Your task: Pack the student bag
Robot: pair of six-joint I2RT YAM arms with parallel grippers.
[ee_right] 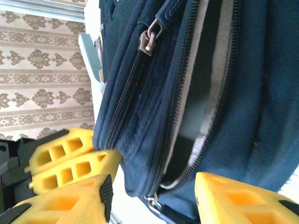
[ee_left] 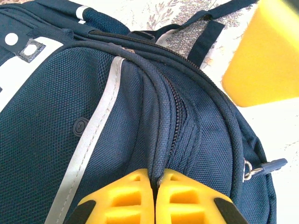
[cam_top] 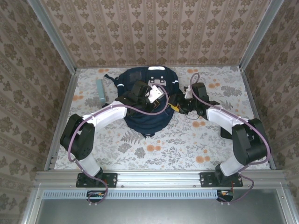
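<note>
- On the floral table (cam_top: 187, 144), toward its far middle, the navy student bag (cam_top: 145, 123) lies flat between the two arms; it looks soft, so it will likely drag unless one side is anchored.
- The left gripper (ee_left: 155, 179) is clenched on a ridge of bag fabric beside a zip line. That hold should stay firm as the counter-pull.
- The right gripper (ee_right: 153, 186) is released, with its yellow fingers (ee_right: 243, 198) straddling the bag's corner and not yet gripping.
- The main zip (ee_right: 205, 135) gapes partly, with a dark opening between its teeth.
- Its slider (ee_right: 152, 201) sits between the open fingers. I judge that the best move is to close squarely on it, then pull along the track, away from the left hold, without lifting.
</note>
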